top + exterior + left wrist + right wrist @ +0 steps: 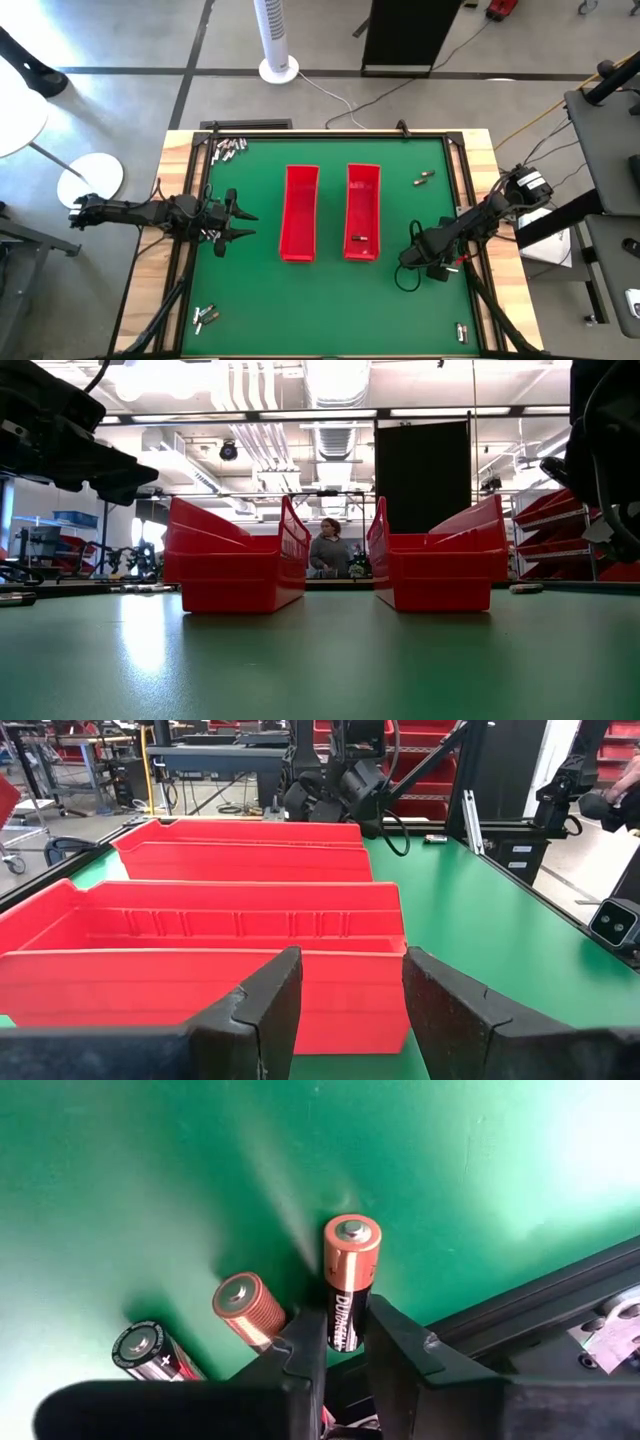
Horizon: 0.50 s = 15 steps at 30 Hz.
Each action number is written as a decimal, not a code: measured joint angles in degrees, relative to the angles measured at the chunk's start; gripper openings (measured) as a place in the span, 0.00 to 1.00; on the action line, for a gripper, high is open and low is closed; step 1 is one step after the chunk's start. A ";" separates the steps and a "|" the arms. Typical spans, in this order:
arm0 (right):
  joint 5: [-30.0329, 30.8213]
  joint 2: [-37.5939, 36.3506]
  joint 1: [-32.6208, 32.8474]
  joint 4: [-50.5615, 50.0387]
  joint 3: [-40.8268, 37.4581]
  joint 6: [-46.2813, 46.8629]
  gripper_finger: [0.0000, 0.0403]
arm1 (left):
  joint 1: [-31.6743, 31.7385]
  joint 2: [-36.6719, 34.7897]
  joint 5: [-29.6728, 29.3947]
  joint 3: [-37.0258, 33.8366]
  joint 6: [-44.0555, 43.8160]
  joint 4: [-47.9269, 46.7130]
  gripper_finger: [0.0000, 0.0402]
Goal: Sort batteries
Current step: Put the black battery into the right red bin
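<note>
Right wrist view: right gripper (345,1342) clamped on copper-topped battery (351,1275), two more batteries (250,1307) just beside. Light, rigid, slippery; best pinched mid-body. Left gripper (345,1005) released, empty.

Small cylindrical batteries lie scattered on the green bench: a silvery cluster (228,148) at the far left corner, another (205,317) near left, one copper-and-black cell (349,1280) between the right fingers.
</note>
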 joint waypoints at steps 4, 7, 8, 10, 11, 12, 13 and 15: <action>1.94 0.17 -0.37 -0.09 0.91 -0.09 0.16 | 0.01 0.00 0.00 0.00 0.00 0.02 0.39; 3.15 0.12 -1.15 0.02 1.54 -0.31 0.18 | 0.00 0.00 0.01 0.00 0.00 0.00 0.39; 3.48 -0.01 -1.28 0.16 1.68 -0.45 0.18 | 0.02 0.00 0.00 0.00 0.00 0.00 0.39; 4.10 -0.53 -1.41 0.51 1.87 -0.75 0.17 | 0.00 0.00 0.00 0.00 0.00 0.00 0.39; 4.39 -0.90 -1.42 0.81 1.87 -0.75 0.16 | 0.02 0.00 0.01 0.00 0.00 0.02 0.39; 4.55 -1.27 -1.42 1.08 1.90 -0.74 0.15 | 0.01 0.00 0.01 0.00 0.00 0.02 0.39; 4.73 -1.70 -1.42 1.28 1.92 -0.73 0.14 | 0.01 0.00 0.01 0.00 0.00 0.01 0.39; 5.06 -2.72 -1.42 1.99 1.98 -0.75 0.13 | 0.02 0.00 0.00 0.00 0.00 0.01 0.39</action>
